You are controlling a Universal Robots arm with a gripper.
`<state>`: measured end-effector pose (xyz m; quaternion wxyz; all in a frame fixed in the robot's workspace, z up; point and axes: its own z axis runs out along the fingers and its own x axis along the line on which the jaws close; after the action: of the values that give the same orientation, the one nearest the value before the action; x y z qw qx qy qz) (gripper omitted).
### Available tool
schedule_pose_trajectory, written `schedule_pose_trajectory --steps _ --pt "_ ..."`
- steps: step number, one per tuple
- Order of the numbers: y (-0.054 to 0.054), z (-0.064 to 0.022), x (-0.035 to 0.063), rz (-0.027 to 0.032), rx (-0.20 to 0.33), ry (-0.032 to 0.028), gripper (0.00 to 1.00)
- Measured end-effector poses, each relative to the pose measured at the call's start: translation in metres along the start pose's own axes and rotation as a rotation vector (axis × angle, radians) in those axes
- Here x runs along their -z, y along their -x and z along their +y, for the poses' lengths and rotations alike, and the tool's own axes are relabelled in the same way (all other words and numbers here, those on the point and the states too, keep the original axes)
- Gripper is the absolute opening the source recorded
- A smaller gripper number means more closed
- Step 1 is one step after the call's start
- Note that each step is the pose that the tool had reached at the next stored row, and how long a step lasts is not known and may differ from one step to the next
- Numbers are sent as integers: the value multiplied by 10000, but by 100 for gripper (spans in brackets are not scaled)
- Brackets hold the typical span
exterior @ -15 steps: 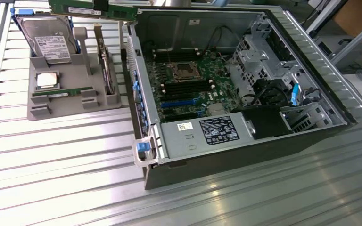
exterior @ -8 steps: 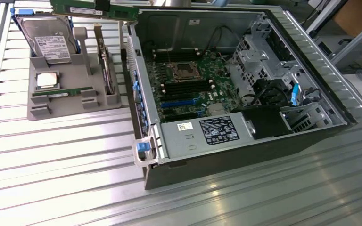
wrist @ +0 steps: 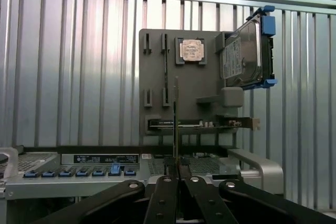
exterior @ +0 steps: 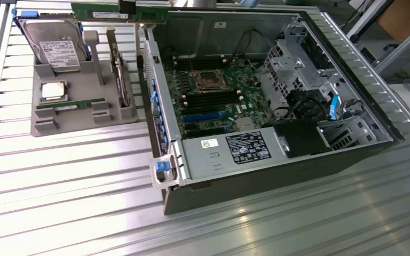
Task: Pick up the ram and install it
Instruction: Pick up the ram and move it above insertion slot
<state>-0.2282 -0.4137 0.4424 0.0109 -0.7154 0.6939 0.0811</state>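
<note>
a lab: slatted aluminium bench, open computer case.

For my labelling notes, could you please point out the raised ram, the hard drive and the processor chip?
raised ram (exterior: 100,14): exterior view, green board face.
hard drive (exterior: 59,42): exterior view, labelled top face.
processor chip (exterior: 53,90): exterior view, silver lid's middle.

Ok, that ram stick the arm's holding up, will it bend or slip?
Probably stiff: the ram shows no sag though it is pinched only near its middle, and its edge looks straight in the wrist view. Likely light, being so thin. It could pivot or slip, since the end effector grips just a narrow strip.
</note>
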Motion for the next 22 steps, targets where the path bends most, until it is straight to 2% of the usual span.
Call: schedule_pose_trajectory --steps 2,3,4,6,7,8,9,10,13,17,22 --pt "0 -7 -1 8 24 -184 12" --pt "0 -11 -1 13 42 -325 12" --pt "0 -13 -1 16 52 -404 12" --pt "-1 -14 -1 34 52 -407 12" --pt "0 -14 -1 81 47 -405 12" --pt "0 -15 -1 251 32 -399 12" --pt "-1 -17 -1 569 7 -387 12" --pt "-1 -22 0 848 -17 -375 12" --pt "-2 -44 -3 847 -16 -376 12" --pt "-5 -127 -6 848 -17 -375 12" --pt "-8 -169 -12 847 -16 -376 12"
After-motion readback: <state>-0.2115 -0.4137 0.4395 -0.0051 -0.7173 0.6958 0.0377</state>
